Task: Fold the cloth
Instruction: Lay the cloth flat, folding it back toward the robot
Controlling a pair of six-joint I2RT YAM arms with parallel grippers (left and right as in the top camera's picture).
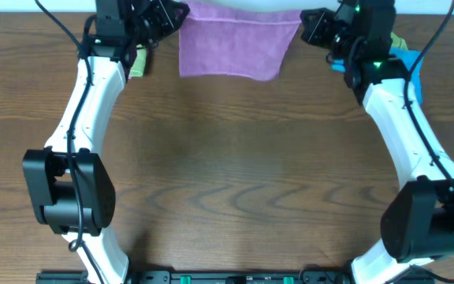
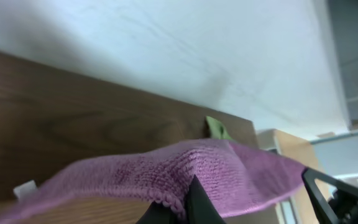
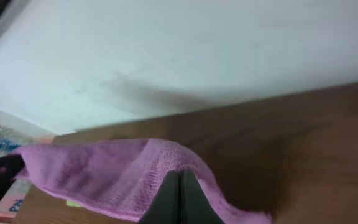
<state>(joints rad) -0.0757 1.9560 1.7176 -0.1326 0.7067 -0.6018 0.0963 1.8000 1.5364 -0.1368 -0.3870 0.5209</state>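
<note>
The purple cloth point(image 1: 235, 43) hangs stretched between both grippers at the far edge of the table, its lower edge just above the wood. My left gripper point(image 1: 173, 17) is shut on the cloth's left top corner. The left wrist view shows its fingers point(image 2: 188, 198) pinching the cloth's hem point(image 2: 229, 174). My right gripper point(image 1: 306, 24) is shut on the right top corner. The right wrist view shows its closed fingers point(image 3: 180, 186) pinching the cloth point(image 3: 104, 174).
A green cloth point(image 1: 139, 61) lies by the left arm at the back left. A blue item point(image 1: 410, 67) and a yellow-green one point(image 1: 399, 41) lie behind the right arm at the back right. A white wall runs behind the table.
</note>
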